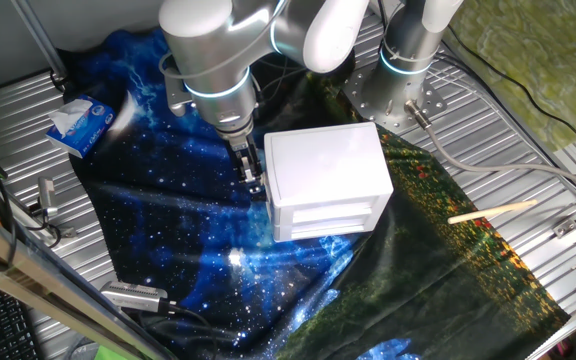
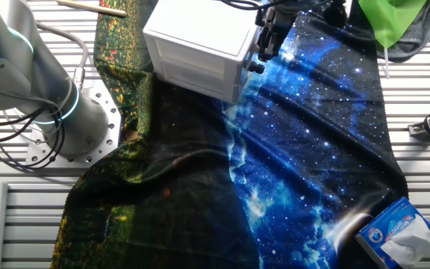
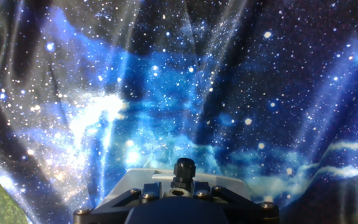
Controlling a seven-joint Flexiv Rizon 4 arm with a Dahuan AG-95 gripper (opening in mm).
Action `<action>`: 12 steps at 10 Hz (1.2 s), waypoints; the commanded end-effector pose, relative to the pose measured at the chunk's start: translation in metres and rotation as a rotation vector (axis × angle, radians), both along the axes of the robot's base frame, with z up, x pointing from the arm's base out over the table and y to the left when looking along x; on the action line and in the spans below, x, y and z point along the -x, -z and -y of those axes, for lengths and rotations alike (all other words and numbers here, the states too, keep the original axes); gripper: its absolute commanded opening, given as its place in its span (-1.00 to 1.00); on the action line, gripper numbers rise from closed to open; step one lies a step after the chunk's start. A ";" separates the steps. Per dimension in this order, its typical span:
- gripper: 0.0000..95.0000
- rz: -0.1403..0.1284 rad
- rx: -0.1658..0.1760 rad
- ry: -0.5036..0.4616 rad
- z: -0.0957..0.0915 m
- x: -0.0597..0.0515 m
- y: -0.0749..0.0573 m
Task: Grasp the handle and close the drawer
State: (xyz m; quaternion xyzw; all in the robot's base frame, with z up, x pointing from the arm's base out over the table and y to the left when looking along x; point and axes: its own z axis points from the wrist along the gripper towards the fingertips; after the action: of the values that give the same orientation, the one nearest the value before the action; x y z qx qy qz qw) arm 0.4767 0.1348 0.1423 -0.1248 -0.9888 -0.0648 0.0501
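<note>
The small white cabinet [image 1: 325,165] stands on the galaxy-print cloth [image 1: 168,220]; it also shows in the other fixed view [image 2: 196,30]. My gripper [image 1: 252,172] hangs with its dark fingers right against the cabinet's left side, which is its right side in the other fixed view [image 2: 262,46]. The drawer front on that side shows only as a thin edge [image 1: 267,192], and the dark handle sticks out from the shell. The handle shows just below the fingers in the other fixed view. The hand view shows cloth, the hand's body [image 3: 176,199], the cabinet's edge and the dark handle, with no fingertips.
A blue tissue pack [image 1: 80,122] lies at the cloth's far left corner. A wooden stick [image 1: 493,211] lies right of the cabinet. The arm's base [image 1: 398,95] stands behind it. A metal tool [image 1: 133,296] lies at the front left.
</note>
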 end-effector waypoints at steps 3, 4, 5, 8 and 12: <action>-1.00 0.007 0.000 0.001 0.000 0.000 0.001; -0.60 0.012 -0.002 0.002 0.000 0.000 0.001; -0.20 0.015 -0.003 0.001 0.000 0.000 0.001; 0.20 0.032 -0.006 0.000 0.000 0.000 0.001; 0.20 0.057 0.006 -0.029 0.008 -0.008 0.005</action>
State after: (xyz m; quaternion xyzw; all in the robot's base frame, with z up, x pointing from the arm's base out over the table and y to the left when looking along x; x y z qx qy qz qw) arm 0.4846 0.1248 0.1375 -0.1077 -0.9919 -0.0636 0.0204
